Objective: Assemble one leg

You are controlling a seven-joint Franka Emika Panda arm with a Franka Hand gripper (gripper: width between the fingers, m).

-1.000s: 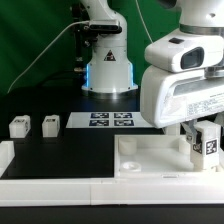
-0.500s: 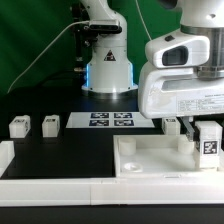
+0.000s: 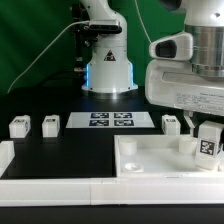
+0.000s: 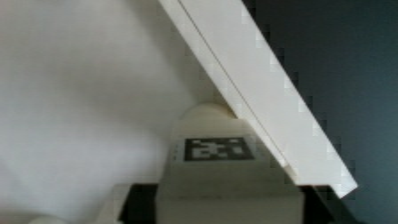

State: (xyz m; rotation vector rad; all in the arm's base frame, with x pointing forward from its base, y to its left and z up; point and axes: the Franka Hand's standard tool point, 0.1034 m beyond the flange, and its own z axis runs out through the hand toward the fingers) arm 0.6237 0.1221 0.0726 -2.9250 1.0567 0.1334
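My gripper (image 3: 204, 128) is shut on a leg (image 3: 209, 143), a small white block with a black-and-white tag. It holds the leg upright at the right corner of the large white slab (image 3: 150, 163). In the wrist view the leg (image 4: 217, 160) sits between my dark fingers (image 4: 146, 203), by the slab's raised rim (image 4: 240, 70). I cannot tell whether the leg touches the slab. Three more legs stand on the black table: two at the exterior view's left (image 3: 18, 127) (image 3: 50, 124) and one behind the slab (image 3: 170, 124).
The marker board (image 3: 110, 121) lies on the table behind the slab, in front of the arm's base (image 3: 108, 72). A low white wall (image 3: 60, 188) runs along the table's front edge, and a green curtain hangs behind.
My gripper and the leg have shifted slightly toward the exterior view's right. The other legs have not moved.
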